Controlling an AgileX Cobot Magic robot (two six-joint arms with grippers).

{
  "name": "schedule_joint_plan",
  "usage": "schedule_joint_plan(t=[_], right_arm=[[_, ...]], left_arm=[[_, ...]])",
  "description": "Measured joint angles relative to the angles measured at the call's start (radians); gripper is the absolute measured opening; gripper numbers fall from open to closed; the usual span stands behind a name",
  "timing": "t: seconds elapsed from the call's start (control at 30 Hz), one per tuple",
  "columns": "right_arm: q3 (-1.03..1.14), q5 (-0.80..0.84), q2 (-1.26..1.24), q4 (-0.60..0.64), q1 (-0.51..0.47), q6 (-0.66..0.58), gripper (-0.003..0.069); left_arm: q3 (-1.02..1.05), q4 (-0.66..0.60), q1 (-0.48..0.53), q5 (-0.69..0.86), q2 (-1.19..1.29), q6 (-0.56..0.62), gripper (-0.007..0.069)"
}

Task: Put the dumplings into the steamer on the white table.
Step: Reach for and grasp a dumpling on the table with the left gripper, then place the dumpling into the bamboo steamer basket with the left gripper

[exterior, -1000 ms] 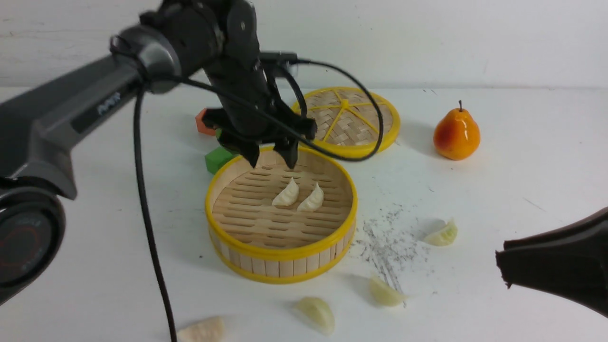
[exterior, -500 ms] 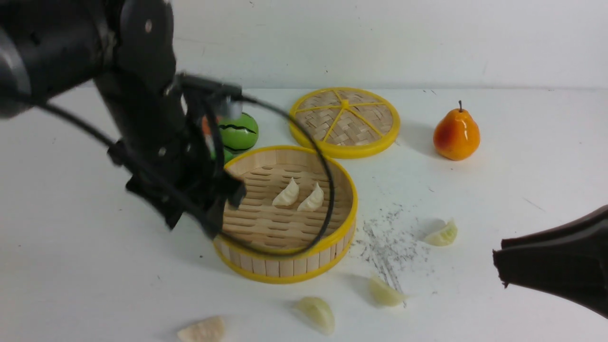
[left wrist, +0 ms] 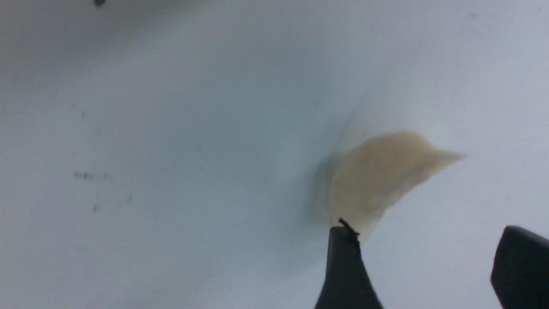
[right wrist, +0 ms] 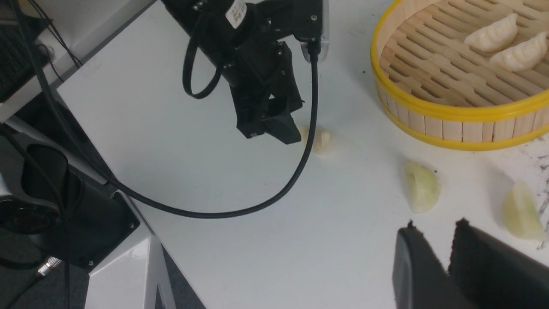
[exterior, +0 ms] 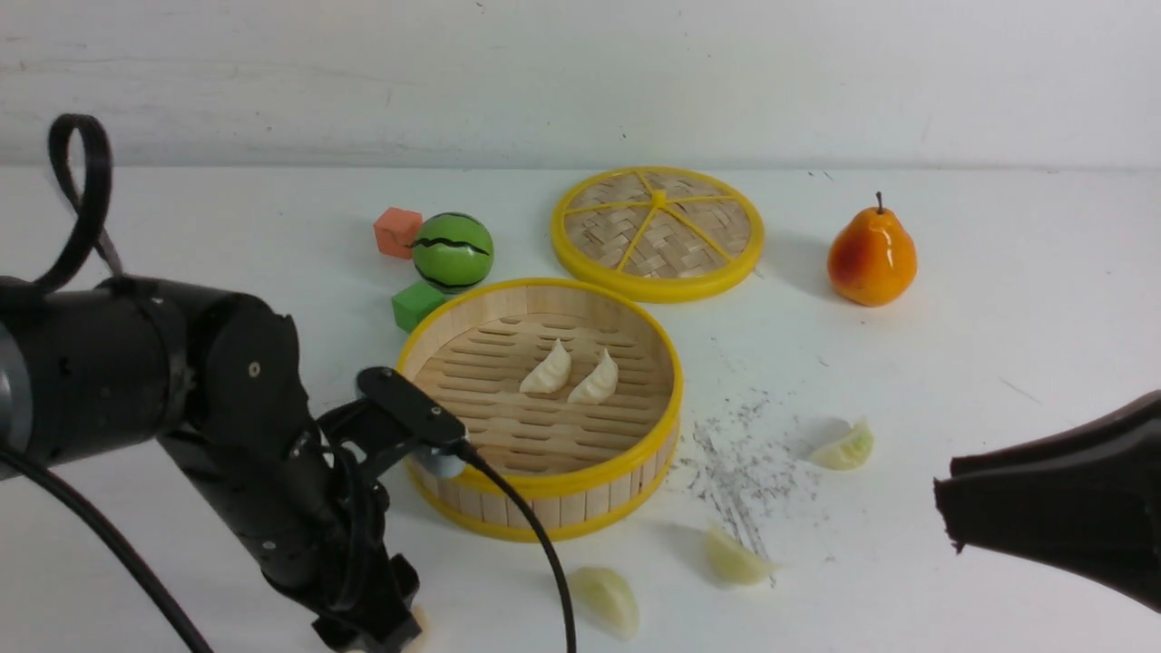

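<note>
- 1 × worktop [exterior: 998, 272]: white and scuffed. It carries everything we list.
- 1 × steamer [exterior: 544, 497]: bamboo with yellow rims, uncovered, near the middle of the worktop. On its slatted floor we count a first dumpling [exterior: 547, 369] and a second dumpling [exterior: 594, 379], both cream, lying side by side.
- 1 × left end effector [left wrist: 429, 240]: low over the near edge, jaws apart and empty. One fingertip is at the edge of the cream dumpling [left wrist: 377, 180], and we cannot tell whether it touches. The other fingertip is off to the side.
- 1 × right end effector [right wrist: 436, 229]: towards the near right corner, jaws almost together with nothing between them.
- 3 × pale green dumplings, loose, two between the steamer and the near edge and one to the right of the steamer: [exterior: 606, 599], [exterior: 735, 558], [exterior: 845, 447].
- Handling, in our judgement: each piece is light and smooth-skinned, so it may skid when nudged. Straddle the plump belly and close across its thickness, not on the pointed tips or the pleated ridge.
</note>
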Motion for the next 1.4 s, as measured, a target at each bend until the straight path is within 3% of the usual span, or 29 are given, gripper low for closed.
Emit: schedule_joint_plan(t=[0.13, 0.37, 0.57, 0.87, 1.1, 1.4], right_arm=[[0.000, 0.006, 0.000, 0.000, 0.000, 0.000, 0.0136], [0.000, 0.015, 0.000, 0.000, 0.000, 0.000, 0.0136], [0.000, 0.022, 0.000, 0.000, 0.000, 0.000, 0.0136], [0.000, 0.021, 0.000, 0.000, 0.000, -0.003, 0.0139], [0.000, 0.018, 0.000, 0.000, 0.000, -0.015, 0.0139], [0.000, 0.016, 0.000, 0.000, 0.000, -0.025, 0.0139]], left_arm=[[0.001, -0.009, 0.000, -0.091, 0.059, 0.068, 0.0437], [-0.004, -0.008, 0.000, -0.104, 0.147, 0.080, 0.0425], [-0.019, -0.004, 0.001, -0.087, 0.152, 0.048, 0.0240], [-0.286, -0.004, 0.001, 0.164, 0.079, -0.180, 0.0246], [-0.608, 0.025, 0.001, 0.185, 0.102, -0.372, 0.0246], [-0.837, 0.088, 0.010, 0.218, 0.392, -0.547, 0.0246]])
